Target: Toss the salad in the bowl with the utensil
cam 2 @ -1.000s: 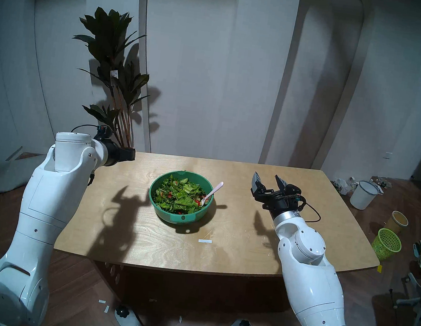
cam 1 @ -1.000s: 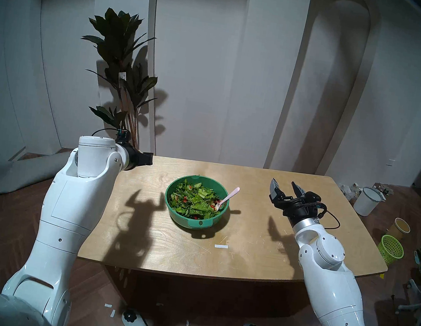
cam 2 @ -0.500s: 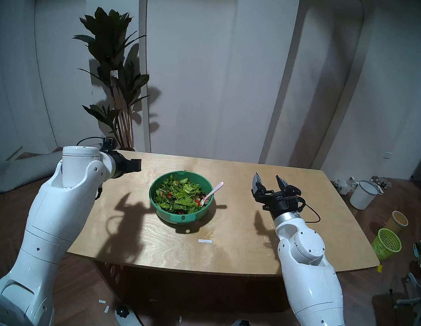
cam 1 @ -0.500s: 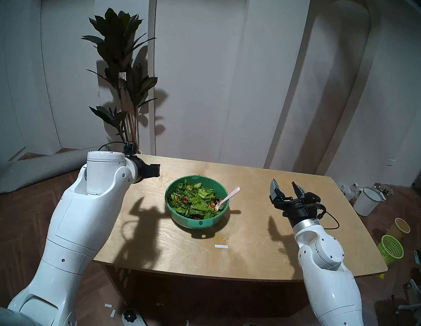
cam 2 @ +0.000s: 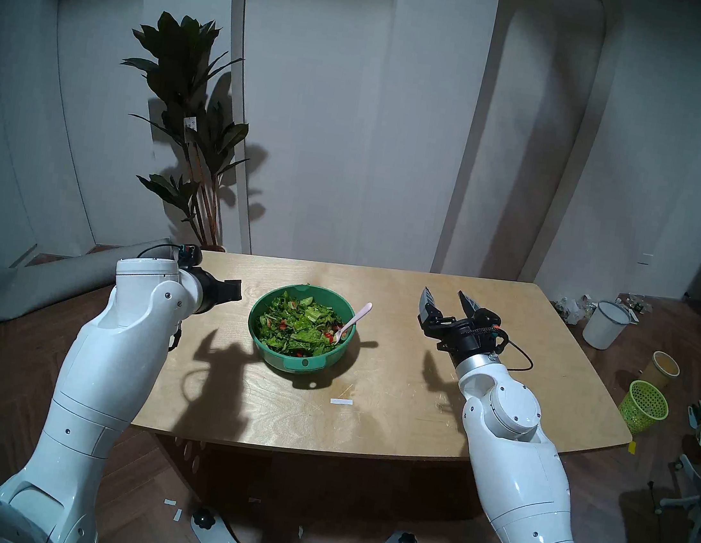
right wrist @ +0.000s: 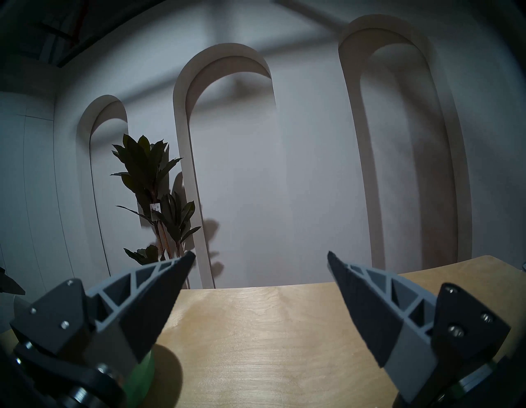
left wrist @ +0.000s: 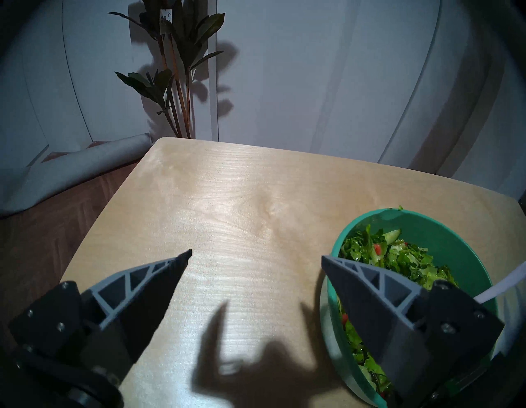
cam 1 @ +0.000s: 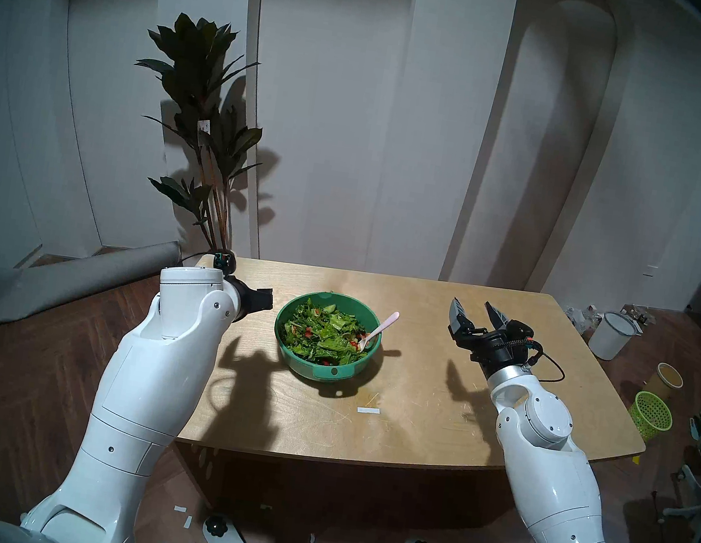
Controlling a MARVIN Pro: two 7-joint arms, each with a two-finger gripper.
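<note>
Left hand (left wrist: 256, 253) tilted downward, jaws spread wide, empty; right hand (cam 1: 475, 315) near level, jaws spread wide, empty.

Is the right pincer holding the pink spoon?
No, the right pincer is open and empty, while the spoon leans in the bowl.

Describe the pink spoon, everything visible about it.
The spoon is pale pink, plastic by its look, with a slim handle and a small oval scoop. It stands tilted in the bowl, scoop down in the salad at the bowl's right side, handle leaning on the rim and sticking up and out to the right. Neither claw touches it.
</note>
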